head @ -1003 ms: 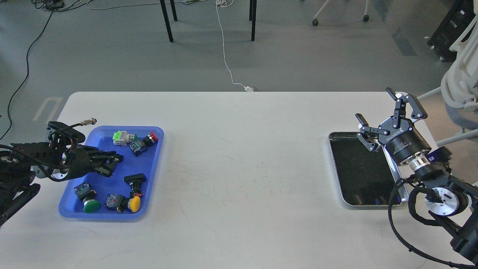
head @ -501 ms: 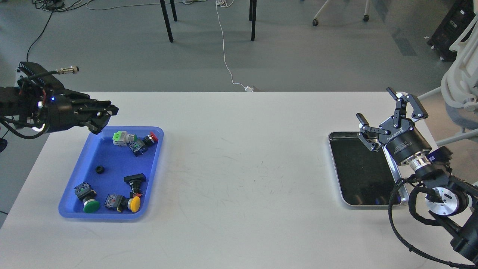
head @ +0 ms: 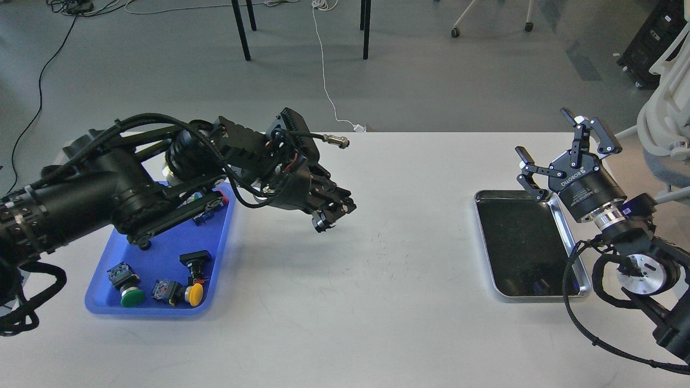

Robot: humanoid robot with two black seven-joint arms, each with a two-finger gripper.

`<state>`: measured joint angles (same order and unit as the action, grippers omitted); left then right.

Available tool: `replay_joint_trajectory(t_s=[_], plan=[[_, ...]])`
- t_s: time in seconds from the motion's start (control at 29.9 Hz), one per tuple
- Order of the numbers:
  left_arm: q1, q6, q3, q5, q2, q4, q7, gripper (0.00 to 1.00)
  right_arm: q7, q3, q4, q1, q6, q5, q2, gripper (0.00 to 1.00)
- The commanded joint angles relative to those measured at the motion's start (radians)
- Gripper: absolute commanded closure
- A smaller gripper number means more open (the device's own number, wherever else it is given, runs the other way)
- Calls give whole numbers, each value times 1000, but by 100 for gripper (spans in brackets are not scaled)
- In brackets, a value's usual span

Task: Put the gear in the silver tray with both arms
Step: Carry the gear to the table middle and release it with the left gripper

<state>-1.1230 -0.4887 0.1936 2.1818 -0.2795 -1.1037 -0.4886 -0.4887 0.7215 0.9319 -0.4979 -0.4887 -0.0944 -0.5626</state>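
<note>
At your far left sits the blue plastic tray (head: 161,269), holding a green push button (head: 129,295), a yellow push button (head: 192,293) and a black switch (head: 195,261); your left arm covers its far end, so you can't see what else lies there. A small black gear shows in the tray's visible part. Your left gripper (head: 328,213) hangs above the bare white table (head: 345,302), just past the tray's right edge and pointing toward the right side. Its fingers look drawn together, but you can't tell whether a gear is pinched between them; it is too dark and small. That reach suggests a carry or handover toward the middle. On the right, the silver tray (head: 575,249) has an empty dark floor. Your right gripper (head: 563,148) waits above its far rim, fingers spread, grasping nothing.
</note>
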Motion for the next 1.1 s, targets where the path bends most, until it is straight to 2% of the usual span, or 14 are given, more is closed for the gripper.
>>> replay_joint_trajectory(t_s=[0.0,0.2,0.37,0.67,1.07], plan=[[-18,0,-22,0,112,70,0,82,0,-7,15,-60,0,-2,-13,0],[-38,0,-105,0,279,192,0,81,0,-111,11,-221,0,-4,-34,0],[-37,0,-128,0,279,237,0,81,0,-224,2,-346,0,-4,-39,0],[-27,0,-177,0,279,265,0,80,0,-343,-13,-447,0,-4,-2,1],[11,0,-183,0,279,303,0,79,0,-372,-22,-450,0,-4,0,0]])
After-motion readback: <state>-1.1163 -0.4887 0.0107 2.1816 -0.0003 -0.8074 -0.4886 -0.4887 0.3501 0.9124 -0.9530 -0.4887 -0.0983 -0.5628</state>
